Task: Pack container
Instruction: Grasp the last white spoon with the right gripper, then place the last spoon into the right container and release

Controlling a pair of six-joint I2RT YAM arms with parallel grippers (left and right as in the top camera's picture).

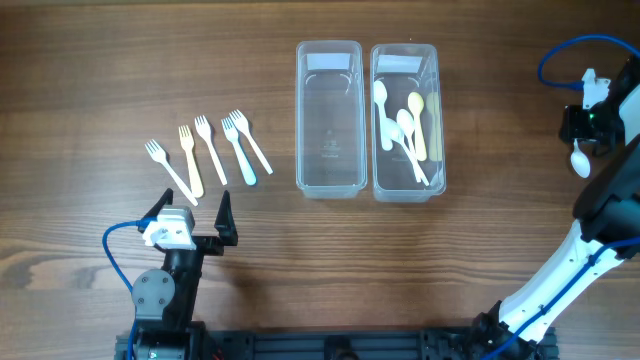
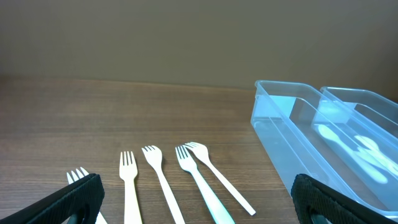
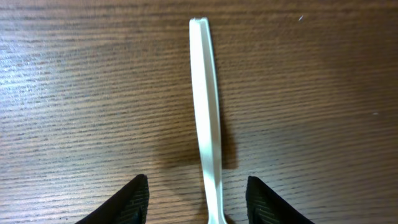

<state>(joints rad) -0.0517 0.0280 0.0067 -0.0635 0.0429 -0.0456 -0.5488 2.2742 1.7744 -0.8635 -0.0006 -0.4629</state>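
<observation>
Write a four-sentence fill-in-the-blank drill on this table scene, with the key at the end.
1. The forks lying on the table number ____.
2. The clear container nearer the forks is ____.
3. The other container holds only ____.
4. The left gripper stands open and holds ____.

Missing words: five; empty; spoons; nothing.

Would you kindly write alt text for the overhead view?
A clear empty left container and a right container holding several spoons sit side by side on a wooden table. Five forks lie near the open left gripper; a white spoon shows by the right gripper.
</observation>
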